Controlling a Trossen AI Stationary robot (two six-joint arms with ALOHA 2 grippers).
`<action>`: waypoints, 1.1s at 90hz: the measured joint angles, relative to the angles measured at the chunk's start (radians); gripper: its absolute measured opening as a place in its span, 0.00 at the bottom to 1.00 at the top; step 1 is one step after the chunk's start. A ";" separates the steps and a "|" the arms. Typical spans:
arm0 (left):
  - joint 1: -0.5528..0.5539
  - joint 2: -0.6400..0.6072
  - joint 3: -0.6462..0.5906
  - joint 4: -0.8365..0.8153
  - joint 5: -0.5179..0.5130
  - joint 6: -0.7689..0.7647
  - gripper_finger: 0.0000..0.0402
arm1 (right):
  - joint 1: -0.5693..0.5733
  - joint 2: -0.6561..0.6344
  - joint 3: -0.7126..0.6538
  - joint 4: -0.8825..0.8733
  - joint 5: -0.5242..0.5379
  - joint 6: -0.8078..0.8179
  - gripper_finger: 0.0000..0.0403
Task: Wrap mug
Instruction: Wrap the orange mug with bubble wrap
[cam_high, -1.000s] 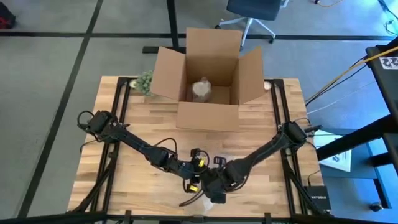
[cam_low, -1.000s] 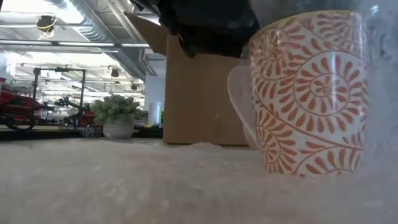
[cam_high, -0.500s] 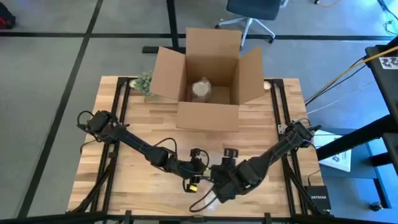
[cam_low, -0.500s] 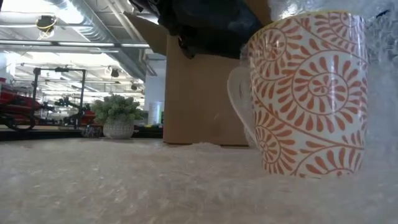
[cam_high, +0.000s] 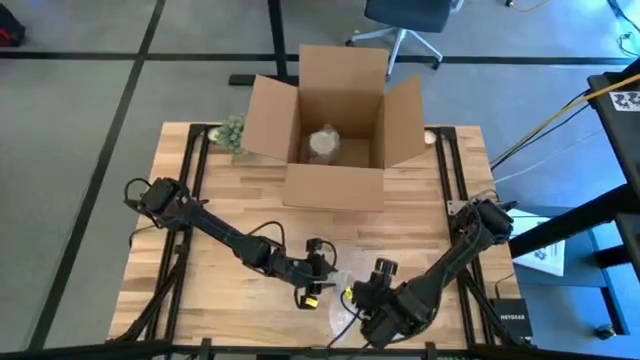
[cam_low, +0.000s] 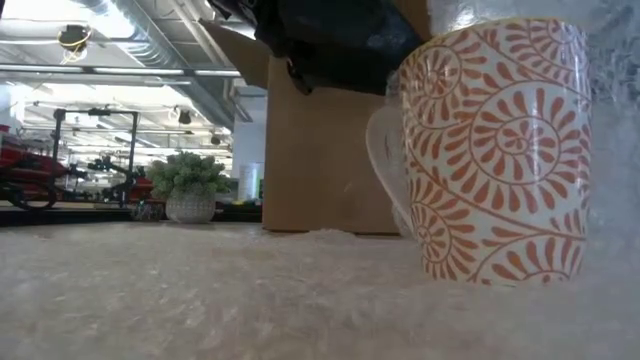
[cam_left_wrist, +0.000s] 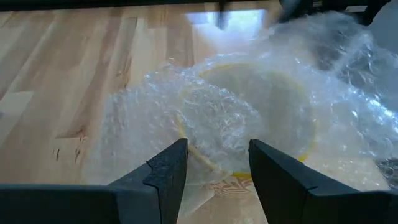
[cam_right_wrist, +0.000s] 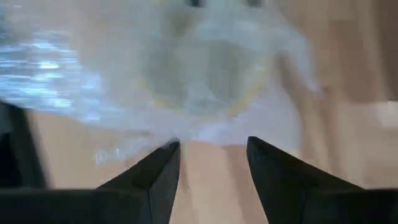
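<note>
**Mug on bubble wrap at the near bench edge, both end effectors open**

High view: your left end effector (cam_high: 318, 285) sits low over the near middle of the bench (cam_high: 210, 250), right at the bubble wrap (cam_high: 335, 300). The right end effector (cam_high: 372, 312) is at the near edge, just beside the wrap on its right side. The mug itself is hard to pick out here under the wrap and arms. At the far side you have an open cardboard box (cam_high: 335, 130) with a wrapped bundle (cam_high: 323, 143) inside, and a small potted plant (cam_high: 231, 130) by its left flap.

Low view: the mug (cam_low: 495, 150) stands upright on the wrap, close to the camera. It is white with an orange leaf-and-swirl pattern, a thin yellow line at the rim, and a pale handle facing the box. Wrap rises behind and to the right of it, and a dark arm part hangs just above and behind it. You can't tell which arm that is from here.

Left wrist view: fingers (cam_left_wrist: 165, 171) are apart and hold nothing. Between and past them you see the mug's yellow rim (cam_left_wrist: 249, 121) from above, with wrap draped into and around the mouth.

Right wrist view: fingers (cam_right_wrist: 158, 171) are spread and empty. The picture is blurred; the rim shows through the wrap just ahead.
</note>
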 joint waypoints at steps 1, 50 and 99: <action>0.000 0.000 0.000 0.000 0.000 0.000 0.38 | -0.001 0.000 0.000 0.006 0.003 -0.006 0.43; 0.000 -0.001 -0.002 -0.001 0.001 0.000 0.38 | -0.159 0.098 0.001 0.163 -0.123 -0.222 0.43; 0.000 -0.001 -0.001 -0.003 0.002 0.004 0.38 | -0.191 0.065 -0.006 0.162 -0.208 -0.276 0.43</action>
